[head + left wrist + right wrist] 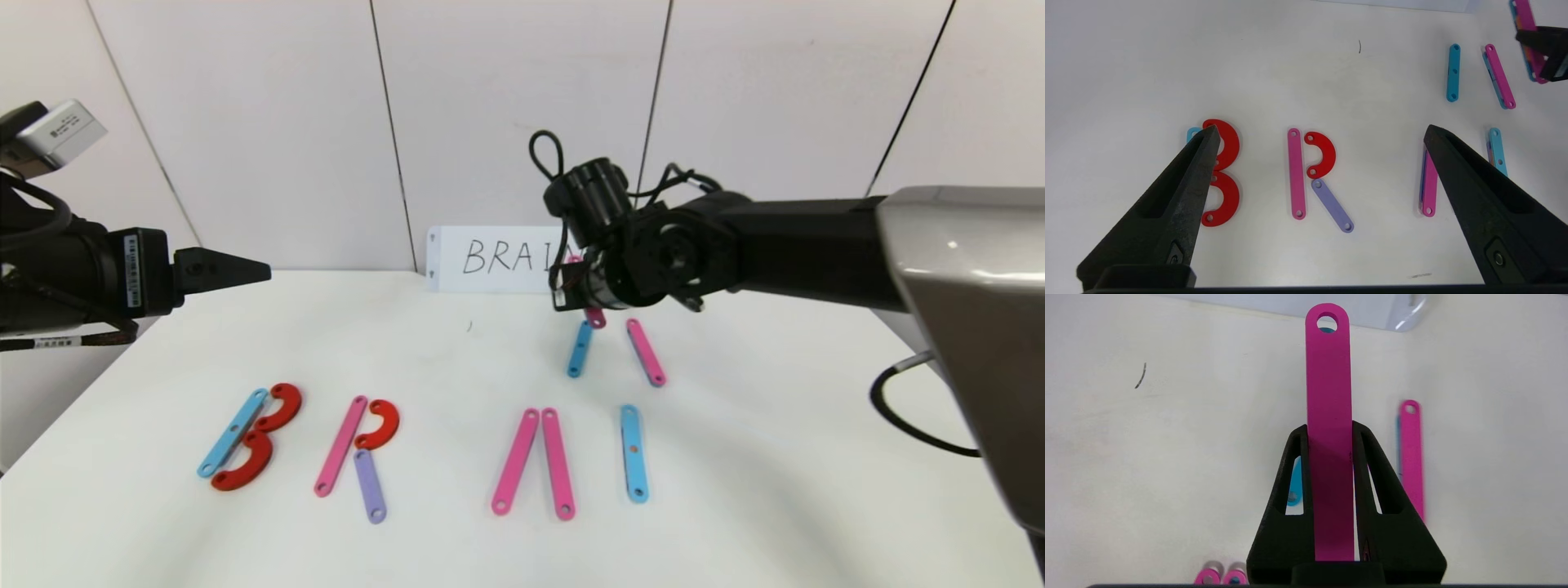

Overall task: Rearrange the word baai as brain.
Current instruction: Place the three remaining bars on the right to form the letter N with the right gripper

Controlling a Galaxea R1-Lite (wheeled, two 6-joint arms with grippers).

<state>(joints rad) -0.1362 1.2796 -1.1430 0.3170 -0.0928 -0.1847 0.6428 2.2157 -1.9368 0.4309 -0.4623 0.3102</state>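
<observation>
Pink plastic strip (pixel 1329 428) stands clamped between the right gripper's (pixel 1329 428) closed jaws, lifted above two loose strips; light, stiff, slick, best pinched mid-length across narrow side edges. Left gripper (pixel 1323 134) hovers apart.

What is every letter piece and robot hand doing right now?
Right gripper: shut on a pink strip, lifted off the table.
Left gripper: open, empty, above the letters.
B: flat, built.
R: flat, built.
A: flat, two pink strips, no crossbar.
I: flat, one blue strip.
Card: standing at the wall.
</observation>
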